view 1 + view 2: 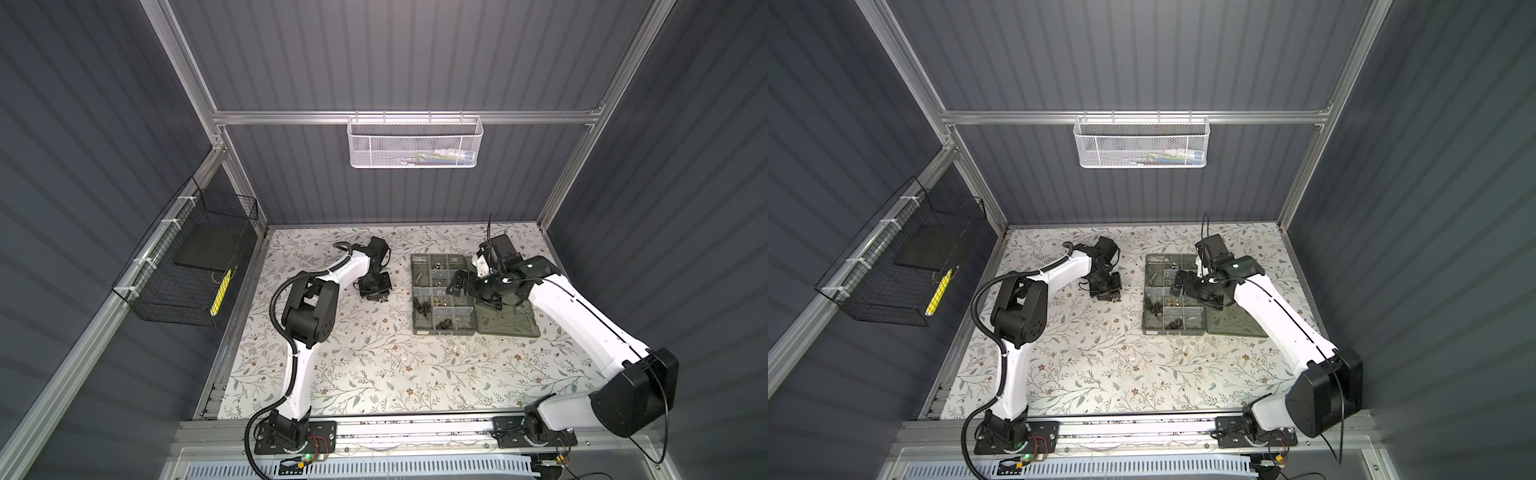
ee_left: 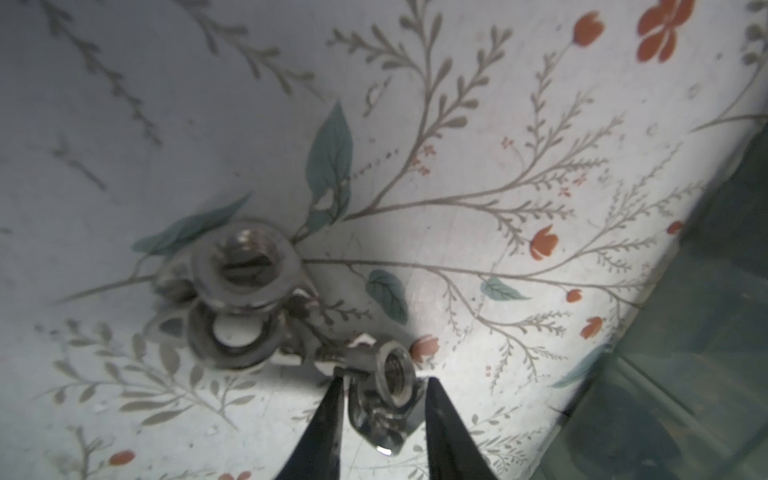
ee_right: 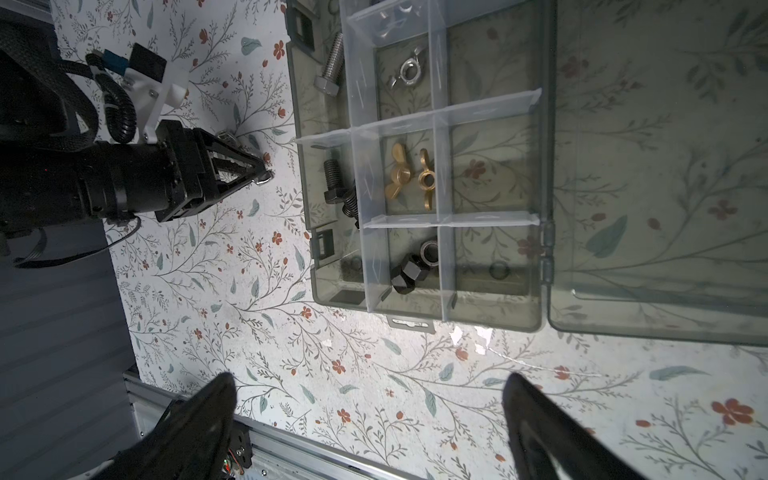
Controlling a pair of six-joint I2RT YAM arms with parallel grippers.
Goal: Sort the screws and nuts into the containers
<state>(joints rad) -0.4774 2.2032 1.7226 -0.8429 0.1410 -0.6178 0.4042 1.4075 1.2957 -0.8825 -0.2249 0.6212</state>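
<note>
Where the left gripper [image 2: 384, 376] was: low over the flowery table [image 1: 374, 374], near the organiser box [image 1: 444, 331] and on its left in both top views.
Left fingers [image 2: 324, 428]: close together, one on each side of a small silver wing nut [image 2: 386, 395]. I could not tell if they squeezed it or only stood beside it.
Loose pieces: two big silver nuts [image 2: 245, 266] lay on the table, touching each other, just beside the small silver wing nut.
Right gripper [image 3: 365, 399]: spread wide, with nothing between its fingers. In both top views it covered part of the organiser box.
Box: it was open. Its lid [image 3: 665, 187] lay flat on the table, joined to the box by hinges, on the right in both top views.
Silver things in the box: a silver bolt [image 3: 332, 62] lay in one compartment, and a shiny wing nut [image 3: 405, 68] lay in the compartment next to it.
Gold things in the box: two brass wing nuts [image 3: 399, 172] lay side by side in one compartment.
Black things in the box: black bolts [image 3: 338, 187] lay in the compartment beside the brass wing nuts. Black nuts [image 3: 411, 270] lay together in another compartment.
</note>
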